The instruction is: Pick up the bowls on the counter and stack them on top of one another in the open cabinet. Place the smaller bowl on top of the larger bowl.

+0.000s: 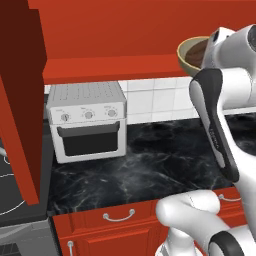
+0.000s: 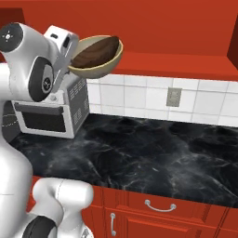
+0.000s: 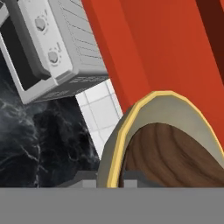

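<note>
Right base view: gripper (image 2: 69, 58) pinches tan bowl's (image 2: 103, 65) rim, brown bowl (image 2: 96, 51) nested inside; raised level with the cabinet shelf (image 2: 176, 62), probably for placing.

You see a black marble counter (image 1: 150, 170) with a white toaster oven (image 1: 87, 120) standing on its left end.

A: What stands at the back?
B: A white toaster oven (image 1: 89, 120), door closed, against the white tiled wall (image 2: 139, 95).
A: Anything on the tiles?
B: A grey outlet (image 2: 174, 96).
</note>
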Robot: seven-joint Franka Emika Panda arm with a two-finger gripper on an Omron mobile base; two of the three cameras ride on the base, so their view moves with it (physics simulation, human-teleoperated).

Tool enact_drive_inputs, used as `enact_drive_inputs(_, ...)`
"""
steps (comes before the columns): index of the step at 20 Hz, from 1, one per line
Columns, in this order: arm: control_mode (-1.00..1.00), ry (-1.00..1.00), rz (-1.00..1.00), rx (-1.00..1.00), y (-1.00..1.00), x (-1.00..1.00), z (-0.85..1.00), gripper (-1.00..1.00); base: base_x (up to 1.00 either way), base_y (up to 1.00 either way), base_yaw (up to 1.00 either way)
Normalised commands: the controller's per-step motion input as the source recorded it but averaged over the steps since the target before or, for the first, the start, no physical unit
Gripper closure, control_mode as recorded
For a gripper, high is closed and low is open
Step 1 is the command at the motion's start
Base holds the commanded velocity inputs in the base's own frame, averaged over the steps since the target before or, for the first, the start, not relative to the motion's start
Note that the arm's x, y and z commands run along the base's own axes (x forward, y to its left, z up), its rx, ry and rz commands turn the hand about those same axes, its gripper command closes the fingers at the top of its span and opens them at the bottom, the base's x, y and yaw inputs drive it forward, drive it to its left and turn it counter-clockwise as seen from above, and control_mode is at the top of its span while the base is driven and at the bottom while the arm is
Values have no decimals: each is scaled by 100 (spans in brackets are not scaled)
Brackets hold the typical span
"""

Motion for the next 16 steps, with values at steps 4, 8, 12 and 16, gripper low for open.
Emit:
enact_drive_inputs(4,-100,9,15,-3,18,47,0,100,0,0,0)
enact_drive_inputs(8,-100,5,14,-3,11,46,5,100,0,0,0)
enact_drive_inputs(12,-100,0,11,-7,3,41,13,100,0,0,0)
enact_drive_inputs(16,-100,0,9,-7,1,40,13,100,0,0,0)
